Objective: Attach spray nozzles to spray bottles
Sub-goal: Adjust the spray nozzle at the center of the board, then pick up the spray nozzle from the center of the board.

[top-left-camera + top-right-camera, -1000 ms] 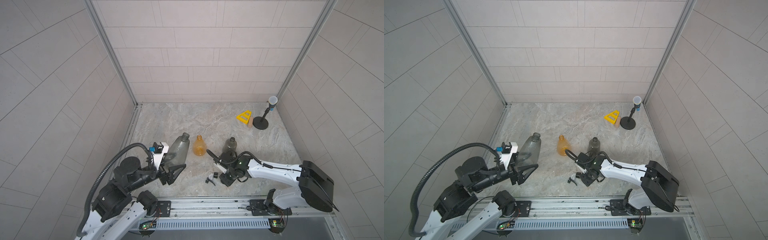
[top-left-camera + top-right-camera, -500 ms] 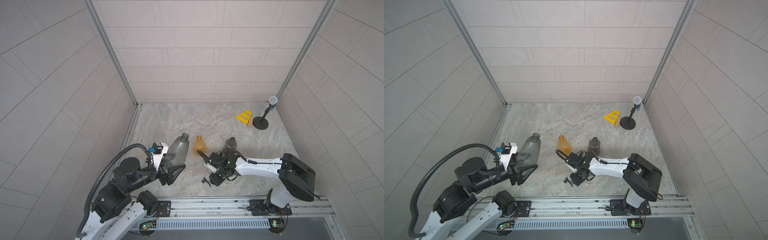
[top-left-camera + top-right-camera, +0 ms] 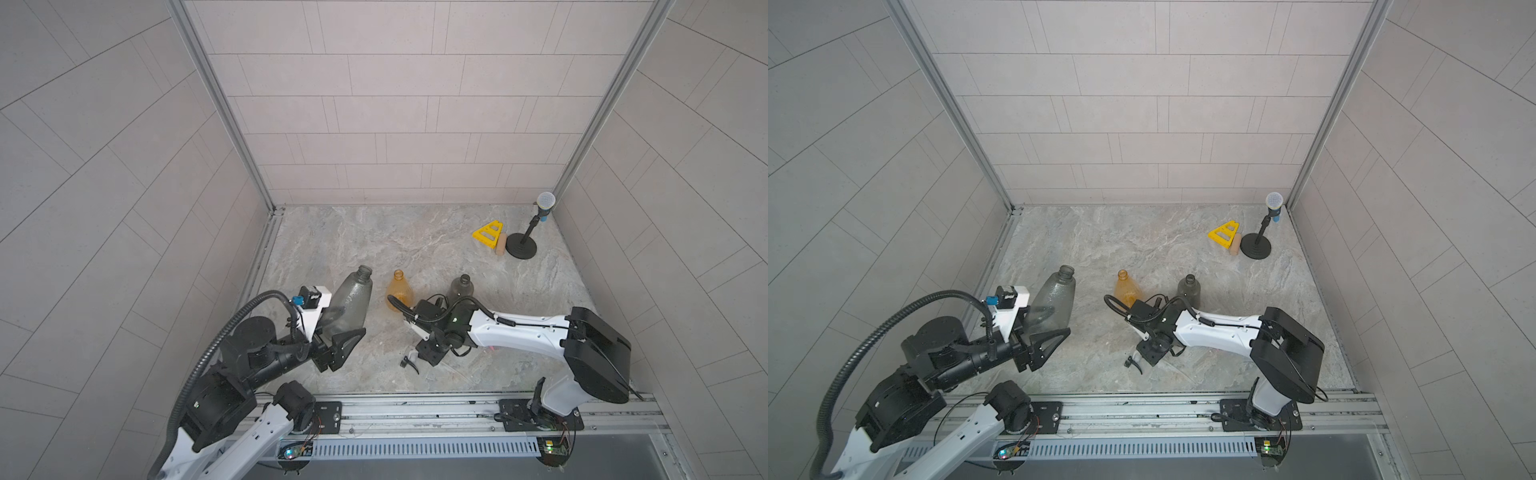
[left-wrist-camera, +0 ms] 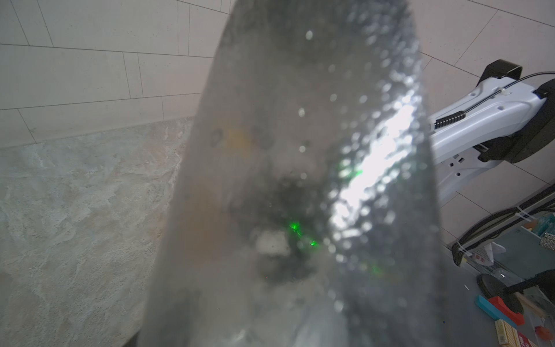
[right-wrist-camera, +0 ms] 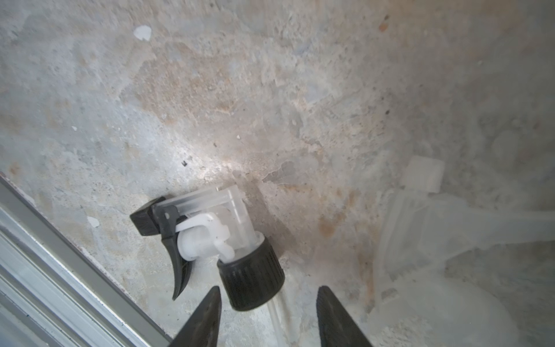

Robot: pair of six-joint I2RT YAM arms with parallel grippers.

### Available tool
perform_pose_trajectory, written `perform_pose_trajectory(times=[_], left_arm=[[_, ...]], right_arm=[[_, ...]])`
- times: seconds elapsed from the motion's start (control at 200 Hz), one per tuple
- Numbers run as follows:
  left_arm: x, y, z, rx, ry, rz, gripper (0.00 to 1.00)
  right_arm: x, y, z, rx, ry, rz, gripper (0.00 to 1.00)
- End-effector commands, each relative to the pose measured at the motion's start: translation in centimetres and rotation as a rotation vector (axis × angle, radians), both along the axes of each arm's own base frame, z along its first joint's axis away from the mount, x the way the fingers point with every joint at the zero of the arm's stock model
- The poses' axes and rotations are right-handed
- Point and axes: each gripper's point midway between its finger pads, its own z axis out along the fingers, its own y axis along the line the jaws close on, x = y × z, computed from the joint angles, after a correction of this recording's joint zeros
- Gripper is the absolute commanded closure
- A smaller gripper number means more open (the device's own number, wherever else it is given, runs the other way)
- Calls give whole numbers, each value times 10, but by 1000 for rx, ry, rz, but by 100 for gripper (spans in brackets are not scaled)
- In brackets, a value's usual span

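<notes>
My left gripper [image 3: 337, 337] is shut on a smoky grey spray bottle [image 3: 350, 301], held off the floor and tilted, neck up; the same bottle [image 4: 300, 180] fills the left wrist view and hides the jaws. An amber spray bottle [image 3: 400, 289] and a second grey spray bottle [image 3: 461, 286] stand upright mid-floor. My right gripper [image 5: 268, 296] hangs low and open over a white-and-black spray nozzle [image 5: 210, 237] lying on the floor; its black collar sits just ahead of the fingertips [image 5: 210, 303], untouched. A translucent whitish spray nozzle [image 5: 432, 216] lies blurred beside it.
A black microphone stand [image 3: 521, 248], a yellow triangle [image 3: 488, 235] and a small wooden block [image 3: 501, 249] sit at the back right corner. Tiled walls close in three sides. A metal rail [image 3: 415, 405] runs along the front edge, close to the nozzle.
My right gripper has slid left across the floor to the white-and-black nozzle, its arm swinging round. The left arm and its bottle have shifted slightly left.
</notes>
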Motion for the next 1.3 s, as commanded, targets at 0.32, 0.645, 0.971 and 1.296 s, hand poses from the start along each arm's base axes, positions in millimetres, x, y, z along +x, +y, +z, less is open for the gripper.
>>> perform_pose_trajectory(times=[0.32,0.645,0.971,1.296], left_arm=[[-3,35,15,55,-42,149,100],[1,46,19,72,-58,209,100],[1,56,23,81,-75,253,100],[1,56,24,80,-81,250,100]], right_arm=[[3,-7,4,-151,-49,172,48],[-3,0,-15,-237,-40,248,50],[-9,13,-27,-251,-11,293,49],[-13,6,-41,-267,22,287,51]])
